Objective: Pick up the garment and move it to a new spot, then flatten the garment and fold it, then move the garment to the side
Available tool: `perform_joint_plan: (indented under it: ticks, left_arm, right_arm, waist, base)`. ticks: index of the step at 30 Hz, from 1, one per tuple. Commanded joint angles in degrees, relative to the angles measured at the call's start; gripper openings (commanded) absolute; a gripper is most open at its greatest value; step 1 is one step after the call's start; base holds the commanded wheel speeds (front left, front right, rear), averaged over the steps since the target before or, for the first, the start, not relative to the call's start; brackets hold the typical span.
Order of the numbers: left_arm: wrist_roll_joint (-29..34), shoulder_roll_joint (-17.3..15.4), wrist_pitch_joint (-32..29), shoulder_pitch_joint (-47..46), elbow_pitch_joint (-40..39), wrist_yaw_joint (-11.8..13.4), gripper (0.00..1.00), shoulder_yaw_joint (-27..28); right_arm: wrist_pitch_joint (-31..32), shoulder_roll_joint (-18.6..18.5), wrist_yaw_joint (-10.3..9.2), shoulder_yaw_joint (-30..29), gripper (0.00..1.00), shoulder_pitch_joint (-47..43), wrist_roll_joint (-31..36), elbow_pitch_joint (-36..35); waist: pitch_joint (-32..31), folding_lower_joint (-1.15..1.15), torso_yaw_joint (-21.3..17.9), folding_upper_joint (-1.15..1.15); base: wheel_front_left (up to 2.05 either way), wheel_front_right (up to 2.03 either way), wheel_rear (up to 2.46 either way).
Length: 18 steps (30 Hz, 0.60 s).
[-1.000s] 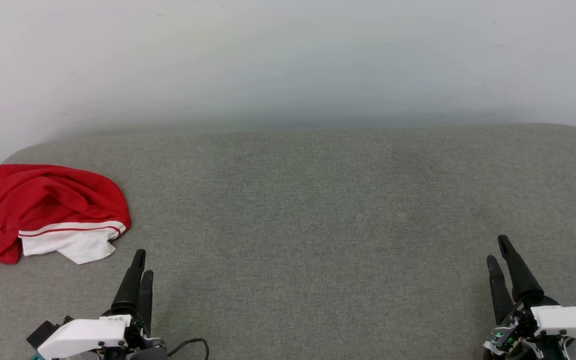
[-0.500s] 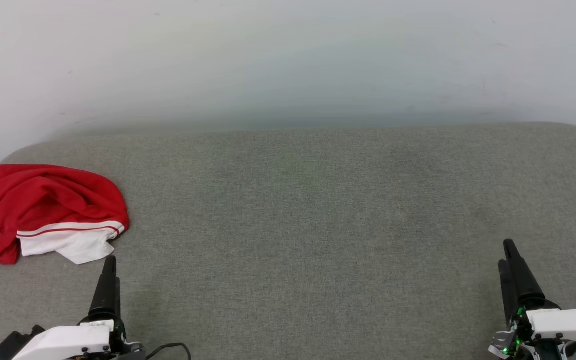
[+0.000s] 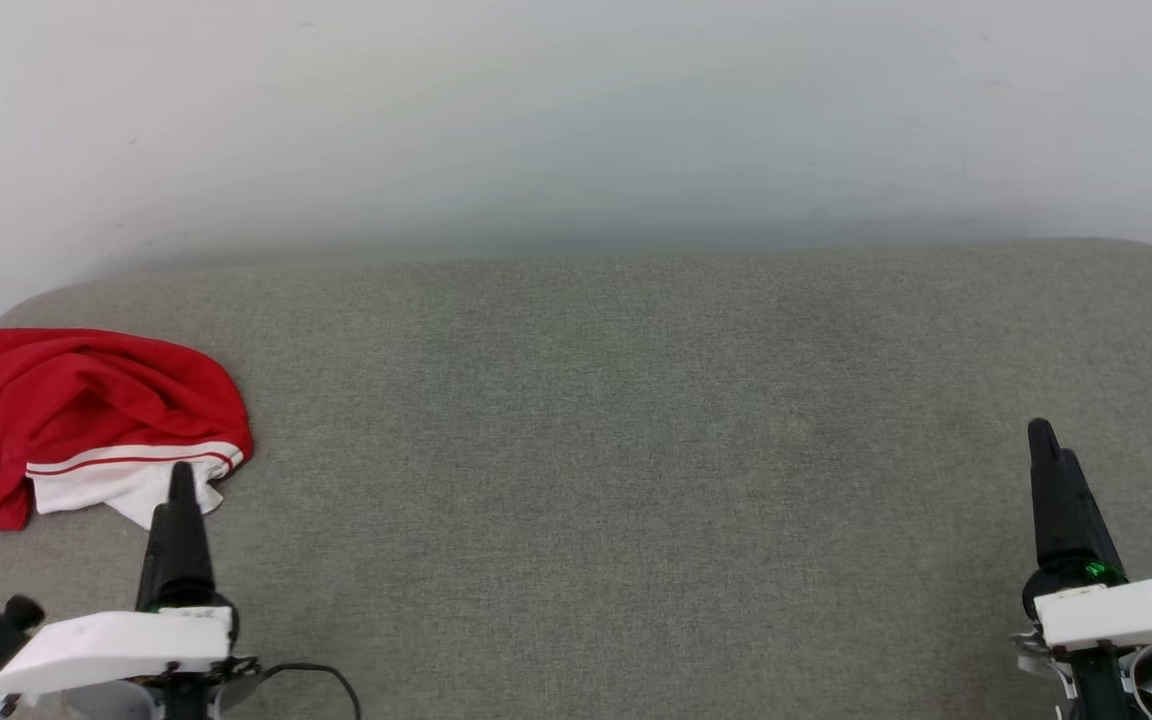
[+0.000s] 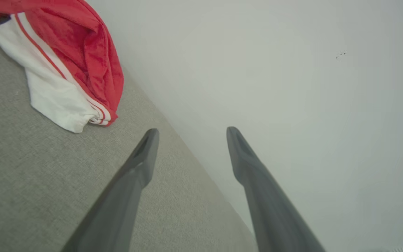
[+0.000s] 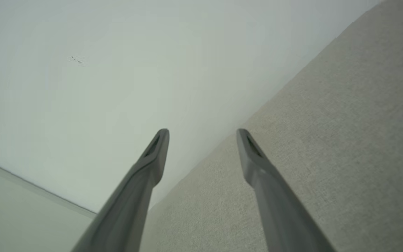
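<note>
Head view: the left gripper (image 3: 179,482), lower left, and the right gripper (image 3: 1042,435), lower right, each appear edge-on as one dark finger, the second hidden behind it; the wrist views show both pairs spread apart, holding nothing. One garment (image 3: 86,400), crumpled red with one white striped sleeve visible, lies at the frame's left edge on the grey padded surface (image 3: 586,450), the left gripper's tip overlapping that sleeve.

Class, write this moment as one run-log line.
stage: pre-grasp | garment: crumpled red soft-fabric T-shirt with white sleeve, left on grey fabric surface | left gripper: open, near sleeve, apart | right gripper: open, empty
</note>
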<state>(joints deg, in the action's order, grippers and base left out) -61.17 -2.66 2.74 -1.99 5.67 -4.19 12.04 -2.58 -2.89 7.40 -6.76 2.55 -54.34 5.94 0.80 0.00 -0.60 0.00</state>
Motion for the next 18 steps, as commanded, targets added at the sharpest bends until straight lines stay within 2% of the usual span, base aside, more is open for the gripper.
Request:
perform_joint_plan:
  ticks: [1,6,9,18]
  left_arm:
    - [2.6,-0.2,0.5,-0.1,-2.0,1.0,1.00,-0.9]
    - [11.0,-0.2,1.5,0.5,-6.3,4.7,1.00,-5.1]
    - [16.6,-0.2,2.0,0.8,-8.6,4.2,1.00,-8.3]
    - [25.5,-2.8,3.6,1.6,-11.1,6.7,1.00,-15.0]
  right_arm:
    - [-0.6,-0.1,0.10,0.4,1.00,1.0,2.6,-2.0]
    - [-1.6,0.0,0.11,2.2,1.00,0.6,10.4,-4.6]
    - [-2.1,0.0,0.11,2.7,1.00,0.6,14.7,-5.6]
    - [-3.8,0.0,0.11,5.1,1.00,-0.1,26.8,-8.1]
  waist:
    - [0.0,0.00,0.0,0.00]
    - [0.2,0.00,-0.1,0.00]
    - [0.4,0.00,-0.2,0.00]
    - [0.6,0.00,-0.2,0.00]
  base:
    - [0.00,0.00,0.00]
    - [0.00,0.00,0.00]
    - [0.00,0.00,0.00]
    - [0.00,0.00,0.00]
